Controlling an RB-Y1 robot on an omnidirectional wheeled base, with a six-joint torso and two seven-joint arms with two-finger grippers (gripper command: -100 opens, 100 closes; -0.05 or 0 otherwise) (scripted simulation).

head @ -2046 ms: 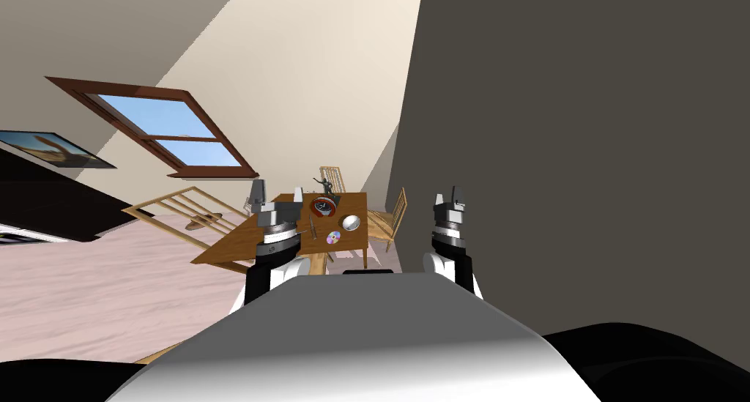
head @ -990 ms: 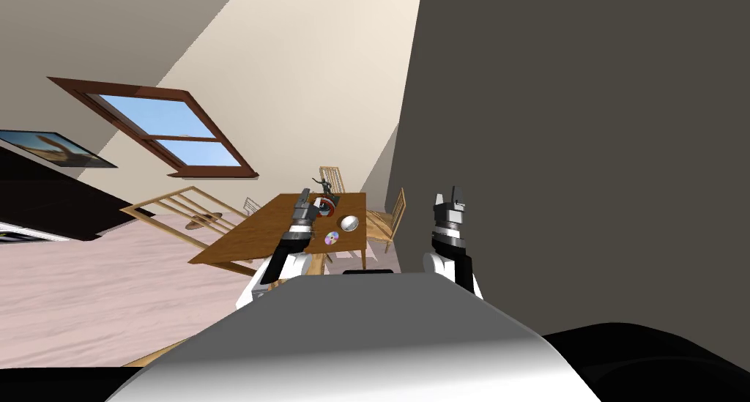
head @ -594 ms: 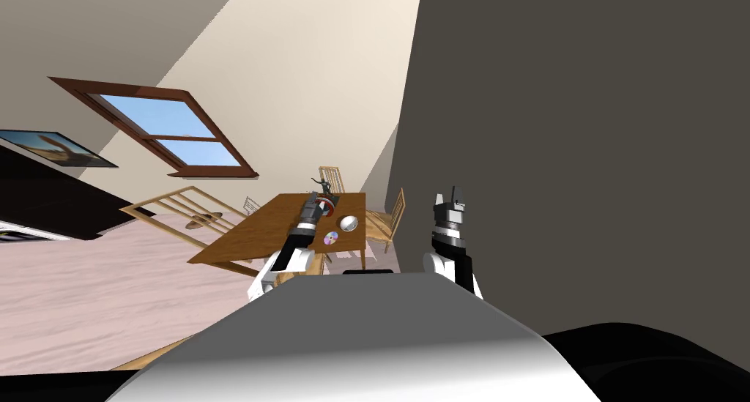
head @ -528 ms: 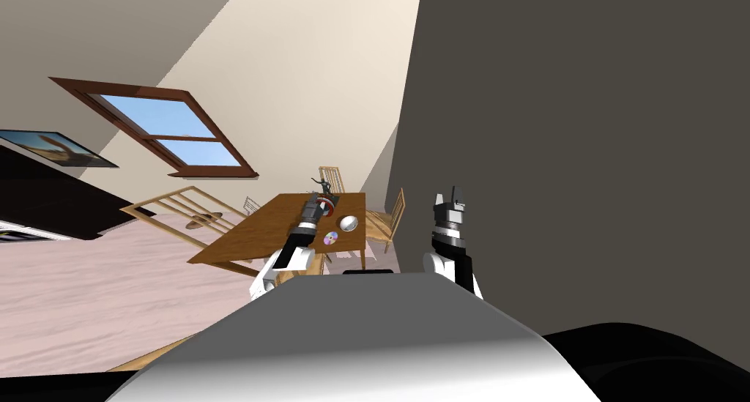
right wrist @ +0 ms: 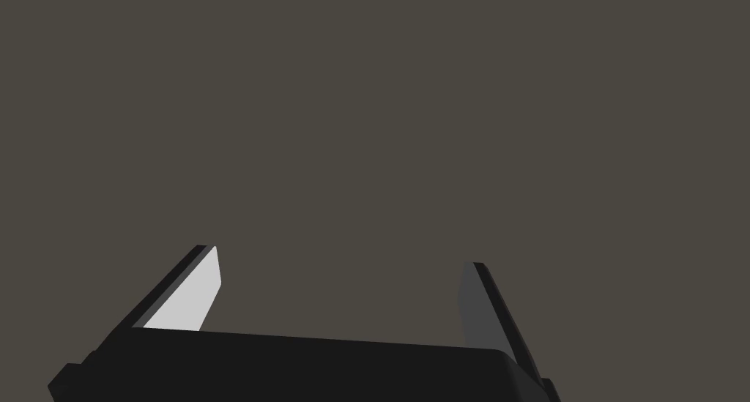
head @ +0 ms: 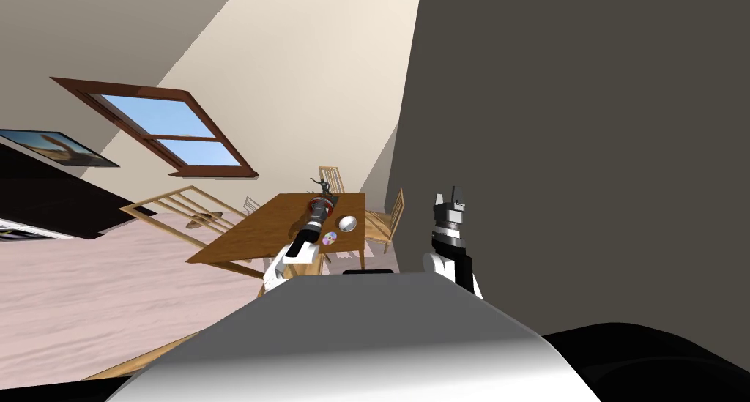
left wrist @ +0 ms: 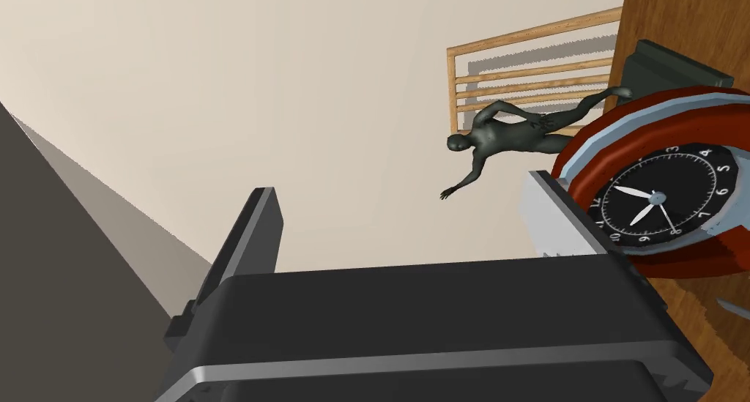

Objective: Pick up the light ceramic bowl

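Bowl (head: 347, 222), pale, is sitting on the wooden table (head: 242, 236), far-right of a shiny disc (head: 330, 238). My left claw (left wrist: 401, 181) is hovering released beside a clock (left wrist: 659, 200) showing numerals 3, 4, 5, 9, 10. My right claw (right wrist: 340, 256) is hanging spread, right of the table.

right pincer (right wrist: 340, 255), two fingers (right wrist: 189, 296) spread apart

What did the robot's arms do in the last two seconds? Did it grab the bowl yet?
Not yet. The left gripper swung in from the left and stretched forward over the table, ending right by the clock, open and holding nothing. The bowl, disc and figurine stayed put, and the right gripper stayed raised and open.
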